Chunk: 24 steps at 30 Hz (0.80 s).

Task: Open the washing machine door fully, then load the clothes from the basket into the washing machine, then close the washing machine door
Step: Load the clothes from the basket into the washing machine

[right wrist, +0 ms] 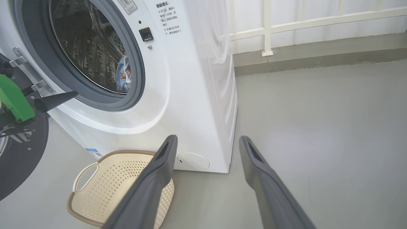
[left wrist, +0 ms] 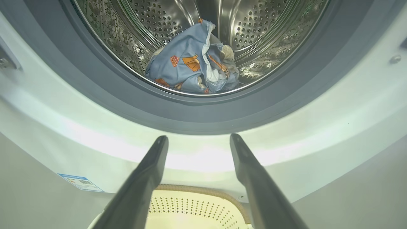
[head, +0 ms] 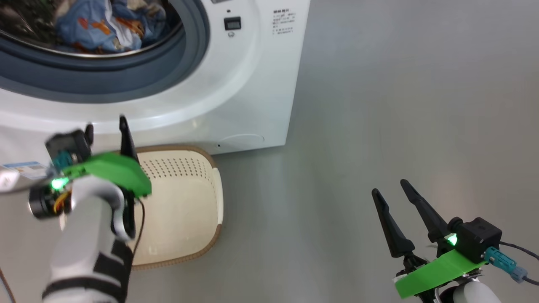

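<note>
Washing machine door [right wrist: 19, 159], seemingly the dark disc at the picture's edge, stands swung wide to the left of the left claw [left wrist: 198, 140], leaving the washing machine [head: 252, 84] open. That claw, spread wide and empty, hovers above the basket [head: 212, 189]. Ahead of it, in the steel drum [left wrist: 270, 31], lie the clothes [left wrist: 190, 70]: crumpled light blue fabric with orange figures. The basket looks empty, so loading seems done. The right claw [head: 389, 187], wide and empty, hangs well apart over bare floor [head: 379, 105].

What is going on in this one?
The clothes lie inside the washing machine, and the basket on the floor looks empty. Both claws are open and hold nothing: the left claw hangs above the basket before the opening, the right claw over the floor. The washing machine door stands open.
</note>
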Tool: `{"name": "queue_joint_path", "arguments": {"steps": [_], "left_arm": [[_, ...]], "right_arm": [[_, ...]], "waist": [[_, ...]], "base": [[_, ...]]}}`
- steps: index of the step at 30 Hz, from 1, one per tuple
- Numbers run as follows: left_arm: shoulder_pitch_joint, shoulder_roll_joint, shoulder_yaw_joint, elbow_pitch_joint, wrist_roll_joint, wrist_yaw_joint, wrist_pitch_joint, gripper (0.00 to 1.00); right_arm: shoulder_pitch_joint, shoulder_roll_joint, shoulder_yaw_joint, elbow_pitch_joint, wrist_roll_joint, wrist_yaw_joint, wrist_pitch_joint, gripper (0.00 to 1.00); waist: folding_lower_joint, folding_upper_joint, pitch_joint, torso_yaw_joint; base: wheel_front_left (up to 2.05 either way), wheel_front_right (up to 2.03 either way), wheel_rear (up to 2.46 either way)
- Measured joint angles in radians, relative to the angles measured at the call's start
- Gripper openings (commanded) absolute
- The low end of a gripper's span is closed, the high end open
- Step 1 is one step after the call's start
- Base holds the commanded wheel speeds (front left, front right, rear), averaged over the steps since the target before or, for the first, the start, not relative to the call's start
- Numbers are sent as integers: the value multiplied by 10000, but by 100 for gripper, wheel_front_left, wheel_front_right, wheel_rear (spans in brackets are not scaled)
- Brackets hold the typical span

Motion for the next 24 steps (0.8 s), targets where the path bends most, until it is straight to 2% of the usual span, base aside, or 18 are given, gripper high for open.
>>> {"name": "queue_joint_path", "arguments": {"steps": [9,24], "left_arm": [[2329,-102,12,-1536,253,10,0,100],[6081,-132,61,-4920,468,100,0,100]], "right_arm": [[394,40,-307,44,-42,0,0,100],[1019,159,-631,0,-274,0,0,100]], "waist": [[0,-1,-821,79],[0,0,-2071,212]], "base": [[0,0,0],[0,0,0]]}}
